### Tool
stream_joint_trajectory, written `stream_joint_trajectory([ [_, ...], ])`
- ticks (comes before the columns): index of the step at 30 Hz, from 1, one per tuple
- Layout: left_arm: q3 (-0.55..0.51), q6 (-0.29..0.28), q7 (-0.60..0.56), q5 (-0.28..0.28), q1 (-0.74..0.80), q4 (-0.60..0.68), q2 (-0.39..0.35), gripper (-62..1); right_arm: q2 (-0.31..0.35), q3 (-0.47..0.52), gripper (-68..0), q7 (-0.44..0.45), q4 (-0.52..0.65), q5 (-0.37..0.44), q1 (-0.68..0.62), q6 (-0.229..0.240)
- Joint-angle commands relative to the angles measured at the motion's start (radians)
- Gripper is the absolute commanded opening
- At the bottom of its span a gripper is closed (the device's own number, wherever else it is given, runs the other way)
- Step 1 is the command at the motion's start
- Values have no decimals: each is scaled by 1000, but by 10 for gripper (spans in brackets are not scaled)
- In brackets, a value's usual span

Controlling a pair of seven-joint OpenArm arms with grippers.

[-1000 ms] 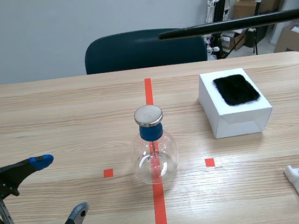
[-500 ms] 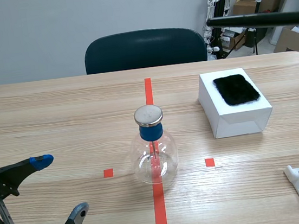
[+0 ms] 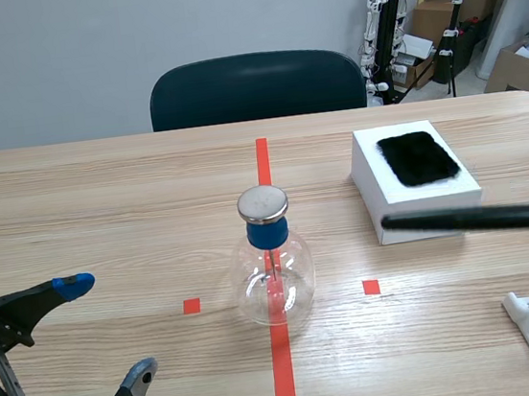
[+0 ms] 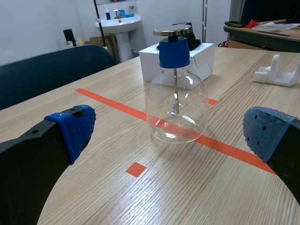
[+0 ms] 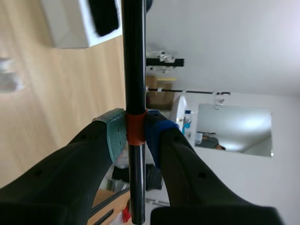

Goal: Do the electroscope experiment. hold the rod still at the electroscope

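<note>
Rod (image 3: 479, 218), slim, black, level at right, its tip well apart from the round glass flask (image 3: 271, 265) at centre. Right gripper (image 5: 136, 133) pinches its orange band; left gripper (image 3: 107, 328) spread, lower left.

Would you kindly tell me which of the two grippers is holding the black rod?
The right gripper: its fingers are shut on the black rod. The left gripper is open and holds nothing, with the electroscope ahead of it.

The black rod (image 3: 479, 218) down from high above to level across the white box's (image 3: 420, 206) front, tip toward the electroscope (image 3: 274, 276).
</note>
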Motion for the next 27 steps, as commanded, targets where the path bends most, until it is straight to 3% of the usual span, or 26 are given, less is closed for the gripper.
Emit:
stream_joint_trajectory([
  [1, -2, 1, -14, -8, -3, 6, -1, 14, -6, -22, -671, -5, -12, -14, -5, -14],
  [9, -2, 1, -14, -8, -3, 6, -1, 14, -14, -111, -671, -5, -106, -76, -4, -121],
  [27, -2, 1, -14, -8, -3, 6, -1, 14, -13, -121, -669, 21, -119, -84, -2, -126],
])
